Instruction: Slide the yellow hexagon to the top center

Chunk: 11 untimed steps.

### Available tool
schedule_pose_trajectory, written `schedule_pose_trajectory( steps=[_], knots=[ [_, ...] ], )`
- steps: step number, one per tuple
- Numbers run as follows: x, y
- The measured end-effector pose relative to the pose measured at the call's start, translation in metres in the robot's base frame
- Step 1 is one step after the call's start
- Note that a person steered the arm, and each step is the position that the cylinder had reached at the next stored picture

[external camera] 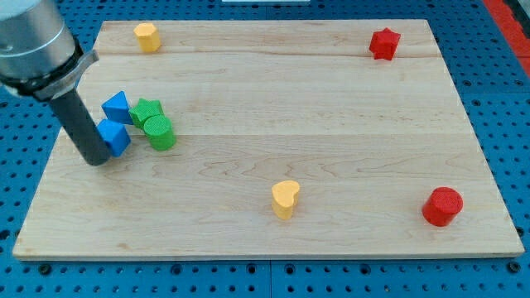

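The yellow hexagon (147, 36) sits near the top left corner of the wooden board (273, 124). My tip (98, 161) rests on the board at the left side, well below the hexagon. It touches the left side of a blue block (114, 136). Nothing lies between the hexagon and the board's top middle.
A blue triangle (117, 106), a green star (146, 110) and a green cylinder (159, 132) cluster right of my tip. A yellow heart (285, 199) lies at bottom centre. A red star (384, 43) is at top right, a red cylinder (442, 206) at bottom right.
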<state>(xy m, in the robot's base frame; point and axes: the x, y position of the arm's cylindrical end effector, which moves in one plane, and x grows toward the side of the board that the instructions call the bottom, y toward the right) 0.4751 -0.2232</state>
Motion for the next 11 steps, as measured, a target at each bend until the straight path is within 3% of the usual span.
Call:
schedule_pose_trajectory(
  steps=[1, 2, 3, 5, 6, 7, 9, 11],
  knots=[
    [0.018, -0.013],
    [0.024, -0.08],
    [0.003, -0.081],
    [-0.179, -0.075],
    [-0.233, 0.0],
    [-0.245, 0.051],
    [-0.283, 0.056],
    [-0.283, 0.086]
  ],
)
